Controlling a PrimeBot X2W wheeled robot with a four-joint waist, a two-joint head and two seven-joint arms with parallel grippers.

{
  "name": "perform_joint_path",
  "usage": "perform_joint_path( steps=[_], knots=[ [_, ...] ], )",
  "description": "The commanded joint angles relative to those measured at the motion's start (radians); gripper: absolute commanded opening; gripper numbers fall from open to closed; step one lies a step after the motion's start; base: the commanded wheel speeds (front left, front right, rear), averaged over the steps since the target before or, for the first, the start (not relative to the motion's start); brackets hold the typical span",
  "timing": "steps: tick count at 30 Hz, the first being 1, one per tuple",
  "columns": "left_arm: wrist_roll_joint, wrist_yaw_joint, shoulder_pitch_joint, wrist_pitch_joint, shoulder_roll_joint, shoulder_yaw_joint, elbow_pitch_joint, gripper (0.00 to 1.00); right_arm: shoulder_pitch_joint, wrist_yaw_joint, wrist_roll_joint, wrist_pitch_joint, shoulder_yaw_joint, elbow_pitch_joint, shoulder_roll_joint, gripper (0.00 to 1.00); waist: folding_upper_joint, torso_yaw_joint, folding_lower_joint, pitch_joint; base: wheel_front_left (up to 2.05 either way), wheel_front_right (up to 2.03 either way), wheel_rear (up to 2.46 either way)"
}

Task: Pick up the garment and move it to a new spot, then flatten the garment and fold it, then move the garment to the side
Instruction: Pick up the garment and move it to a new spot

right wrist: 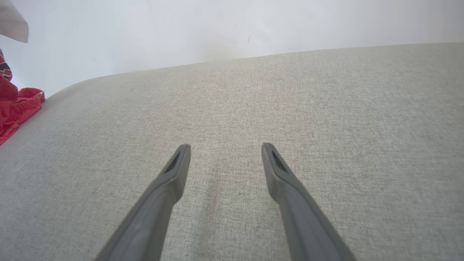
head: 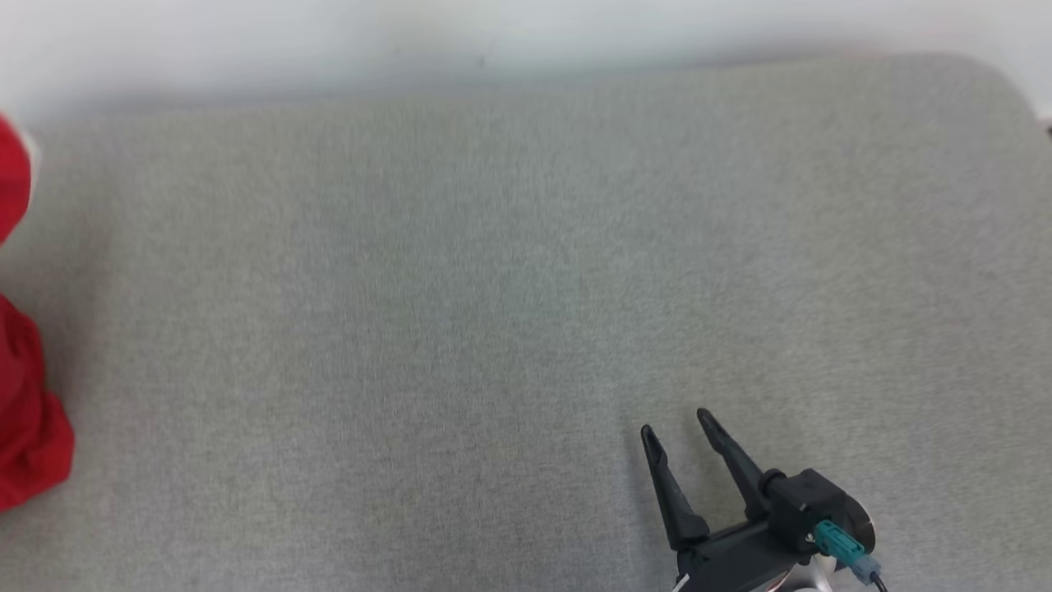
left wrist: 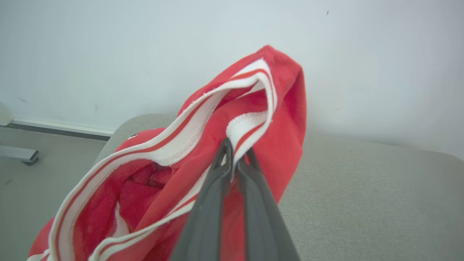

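Note:
The garment (left wrist: 279, 119) is red with a white, red-striped ribbed band. In the left wrist view it hangs lifted and bunched, and my left gripper (left wrist: 235, 154) is shut on that band. A bit of the same red garment (head: 25, 427) shows at the head view's left edge, and the garment (right wrist: 16, 107) lies at the far left of the right wrist view. My right gripper (head: 675, 423) hovers open over the grey cushion at the lower right, with nothing between its fingers (right wrist: 179, 159).
A wide grey fabric cushion (head: 526, 312) stretches across the scene, with a pale wall behind it. The cushion's rounded left corner (left wrist: 134, 123) drops to a grey floor with a baseboard.

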Motion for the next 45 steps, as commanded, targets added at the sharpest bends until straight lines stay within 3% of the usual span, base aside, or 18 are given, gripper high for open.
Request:
perform_joint_path(
  steps=[1,5,13,26,35,43,44,45],
  knots=[
    [-0.007,-0.014,-0.038,0.006,-0.002,-0.018,-0.021,0.00,0.017,-0.002,0.018,-0.004,0.007,0.006,-0.001,1.00,0.0000,-0.016,0.0001,-0.085,0.00,0.00,0.00],
    [-0.016,-0.018,-0.122,0.027,-0.021,-0.072,-0.046,0.00,0.039,-0.002,0.053,-0.005,0.021,0.015,-0.001,1.00,0.0000,-0.058,0.0001,-0.151,0.00,0.00,0.00],
    [-0.010,0.022,-0.217,0.066,-0.096,-0.166,-0.112,0.00,0.064,-0.002,0.089,-0.004,0.047,0.023,-0.001,1.00,0.0000,-0.139,0.0001,-0.202,0.00,0.00,0.00],
    [-0.046,0.018,-0.251,0.091,-0.224,-0.292,-0.192,0.00,0.041,-0.002,0.099,-0.004,0.051,0.017,-0.001,1.00,0.0000,-0.313,0.0001,-0.164,0.00,0.00,0.00],
    [-0.031,0.006,-0.117,0.016,-0.298,-0.351,-0.125,0.00,0.025,-0.002,0.118,-0.004,0.053,0.001,-0.001,1.00,0.0000,-0.342,0.0001,-0.104,0.00,0.00,0.00],
    [0.016,-0.022,0.067,-0.183,-0.394,-0.407,0.064,0.00,0.021,-0.002,0.120,-0.004,0.070,0.016,-0.001,1.00,0.0000,-0.328,0.0001,-0.100,0.00,0.00,0.00],
    [0.032,-0.022,0.086,-0.206,-0.405,-0.417,0.098,0.31,0.020,-0.002,0.117,-0.004,0.073,0.020,-0.001,1.00,0.0000,-0.327,0.0001,-0.104,0.00,0.00,0.00],
    [0.049,-0.021,0.106,-0.233,-0.416,-0.430,0.127,0.93,0.021,-0.002,0.113,-0.004,0.075,0.023,-0.001,1.00,0.0000,-0.325,0.0001,-0.110,0.00,0.00,0.00]
  ],
)
